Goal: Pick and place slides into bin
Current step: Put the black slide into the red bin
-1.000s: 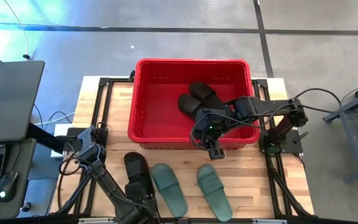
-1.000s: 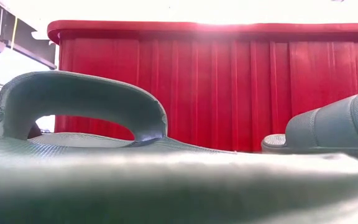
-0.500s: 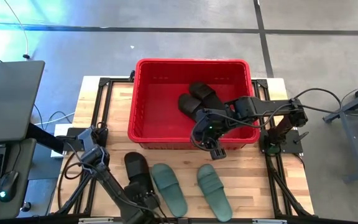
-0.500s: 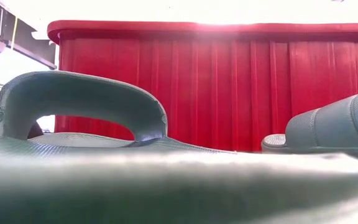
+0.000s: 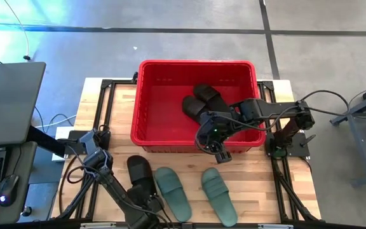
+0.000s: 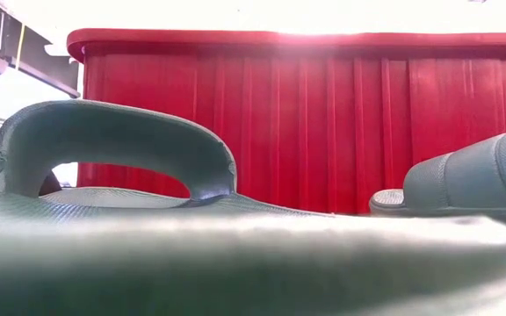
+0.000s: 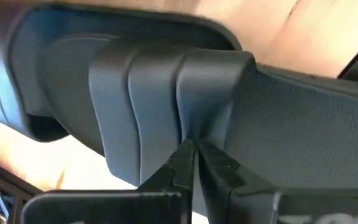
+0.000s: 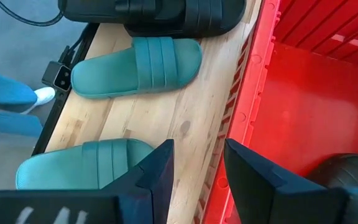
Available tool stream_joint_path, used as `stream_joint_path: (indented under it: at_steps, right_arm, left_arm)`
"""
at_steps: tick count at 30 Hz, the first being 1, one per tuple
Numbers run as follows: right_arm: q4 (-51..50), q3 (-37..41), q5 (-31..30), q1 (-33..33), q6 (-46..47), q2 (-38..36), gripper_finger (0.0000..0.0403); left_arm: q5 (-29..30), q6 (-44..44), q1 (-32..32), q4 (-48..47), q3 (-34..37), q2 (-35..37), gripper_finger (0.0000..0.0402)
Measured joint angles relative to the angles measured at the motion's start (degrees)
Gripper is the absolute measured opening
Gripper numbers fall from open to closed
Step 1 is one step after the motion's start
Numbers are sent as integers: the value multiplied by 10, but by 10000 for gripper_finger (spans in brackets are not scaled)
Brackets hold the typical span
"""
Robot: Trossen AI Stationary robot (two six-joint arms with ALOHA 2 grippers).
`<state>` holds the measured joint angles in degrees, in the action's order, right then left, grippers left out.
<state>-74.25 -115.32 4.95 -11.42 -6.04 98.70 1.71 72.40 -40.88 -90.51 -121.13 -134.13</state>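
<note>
at the near edge of the desk [image 5: 116,121] the left claw [image 7: 194,158] is pinched down on the strap of a black slide [image 5: 142,176], its two fingertips drawn tight together with the strap's edge caught between them; in the left wrist view that strap fills the middle of the frame. just beside the black slide lies a teal slide [image 5: 172,193], and a little apart from it a second teal slide [image 5: 219,196], both flat on the wood and angled the same way. in the low view the nearer teal slide [image 6: 112,149] arches up close to the lens, the other one [image 6: 464,180] shows at the side, and the ribbed wall of the red bin [image 6: 297,123] rises behind them. further back, the right claw [image 5: 219,151] hangs over the bin's [image 5: 146,137] near rim, its fingers spread apart with nothing between them; its wrist view looks down along that rim, with the teal slides on one side and the red floor on the other. inside the bin, toward the right, black slides [image 5: 202,102] lie piled together; how many there are cannot be told.
</note>
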Motion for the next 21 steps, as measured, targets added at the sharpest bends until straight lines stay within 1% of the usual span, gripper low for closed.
stream_joint_path:
  at_steps: [2,5,7,11,14,16,21]
  right_arm:
    - [1,0,0,0,1,0,129]
    - [2,0,0,0,8,0,129]
    - [2,0,0,0,11,0,129]
    - [4,0,0,0,11,0,129]
    - [4,0,0,0,11,0,129]
    - [4,0,0,0,14,0,129]
    - [3,0,0,0,28,0,129]
  left_arm:
    - [-16,-5,0,0,-10,0,2]
    - [-22,-16,-1,2,-35,-1,11]
    - [-10,-32,-1,6,-54,-1,17]
    - [38,-89,0,8,-90,-1,30]
    - [40,-121,4,8,-100,-1,48]
    - [31,-125,5,6,-101,-1,64]
    - [-34,-119,3,8,-101,-1,115]
